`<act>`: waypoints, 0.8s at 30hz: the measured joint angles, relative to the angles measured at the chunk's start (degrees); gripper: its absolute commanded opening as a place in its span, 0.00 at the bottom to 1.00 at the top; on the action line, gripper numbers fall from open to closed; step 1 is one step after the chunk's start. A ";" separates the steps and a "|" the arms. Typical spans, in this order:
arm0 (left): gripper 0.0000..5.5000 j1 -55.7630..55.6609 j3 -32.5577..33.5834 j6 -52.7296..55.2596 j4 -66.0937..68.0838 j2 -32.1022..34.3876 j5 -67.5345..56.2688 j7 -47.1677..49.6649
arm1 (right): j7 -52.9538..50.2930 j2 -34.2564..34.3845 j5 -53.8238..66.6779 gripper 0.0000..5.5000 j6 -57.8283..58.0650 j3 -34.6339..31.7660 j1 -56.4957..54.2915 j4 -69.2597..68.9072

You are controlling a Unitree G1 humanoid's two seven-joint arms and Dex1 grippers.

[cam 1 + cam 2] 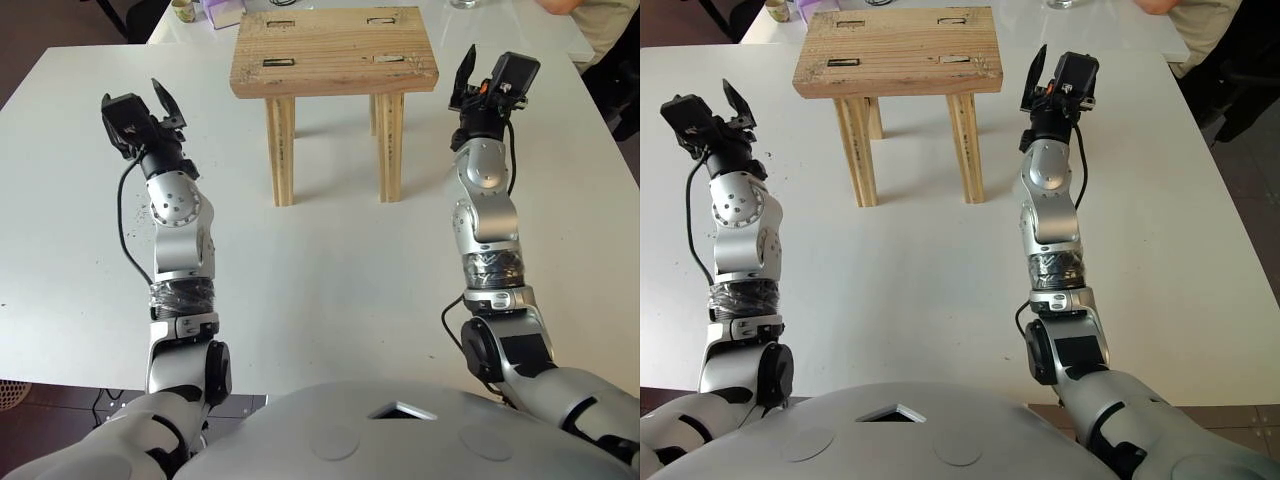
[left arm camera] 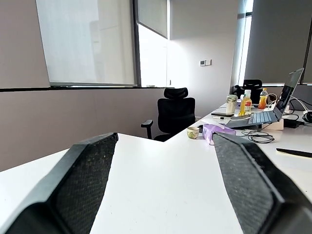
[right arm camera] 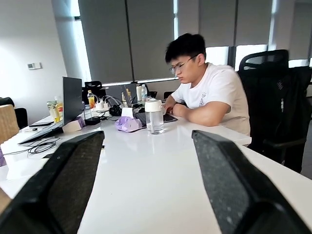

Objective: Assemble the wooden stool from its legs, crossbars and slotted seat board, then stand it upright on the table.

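The white table (image 1: 330,300) has the stool (image 1: 335,85) standing upright toward its far edge, between the two arms. It's probably stiff, fairly light but bulky, so the seat board's (image 1: 335,40) overhanging ends look like the best grab. Pale rough wood, four slots on top, chunky legs (image 1: 281,150). The left gripper (image 1: 168,108) and right gripper (image 1: 478,78) both gape wide, holding nothing.

No legible text, number or sign on the stool (image 1: 333,50), the table (image 1: 330,280) or the bottles (image 2: 247,102); bottle labels too small to read
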 measured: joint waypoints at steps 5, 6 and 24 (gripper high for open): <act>0.65 -10.46 0.86 3.10 -7.48 4.50 -1.01 -5.49 | -2.36 1.09 -7.75 0.60 0.77 1.29 0.03 -12.76; 0.65 -11.99 0.57 3.39 -8.50 4.85 -1.03 -5.98 | -2.46 1.37 -8.22 0.60 1.05 1.43 -0.01 -13.82; 0.65 -8.39 2.82 3.70 -5.18 -2.72 0.09 -4.09 | -0.77 1.68 -8.94 0.60 -2.46 -4.08 -4.96 -0.90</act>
